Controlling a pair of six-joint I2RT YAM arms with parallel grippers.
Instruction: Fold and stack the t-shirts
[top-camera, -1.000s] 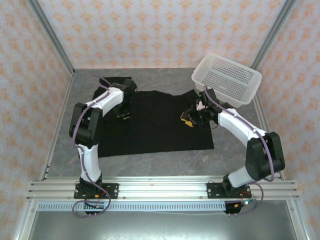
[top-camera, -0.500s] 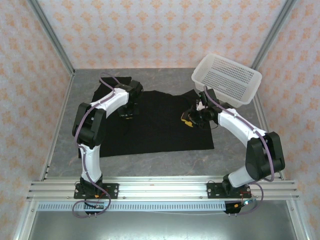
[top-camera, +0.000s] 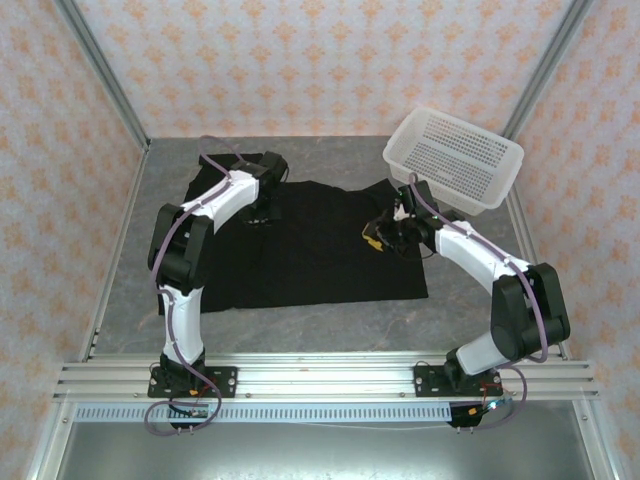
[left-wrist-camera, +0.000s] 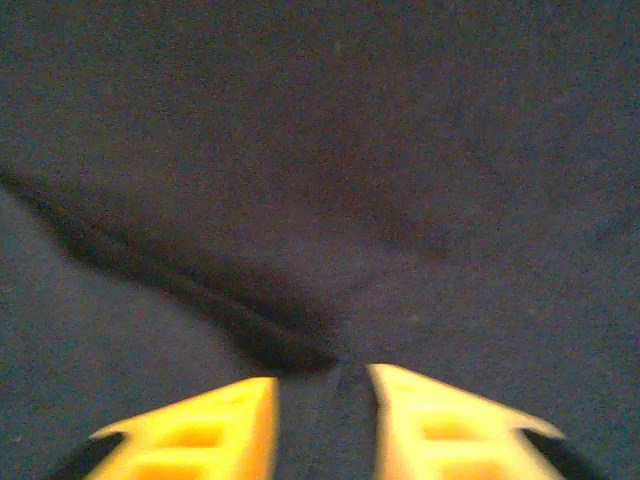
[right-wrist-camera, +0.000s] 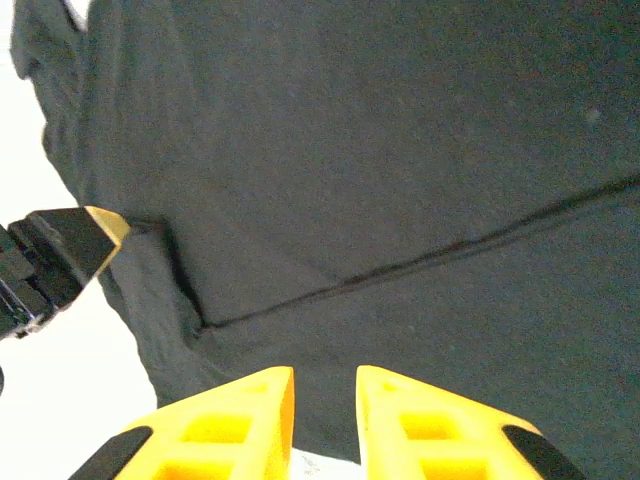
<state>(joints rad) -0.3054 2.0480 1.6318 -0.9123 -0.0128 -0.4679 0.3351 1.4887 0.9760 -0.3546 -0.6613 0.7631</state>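
Left jaws shifted farther back, parted, black t-shirt (top-camera: 320, 262) crease just ahead

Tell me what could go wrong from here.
1. The left gripper has its jaws parted at a raised crease in the black t-shirt; it could miss the cloth or drag it into a bunch.
2. The right gripper works near the white basket; a lift might knock it.
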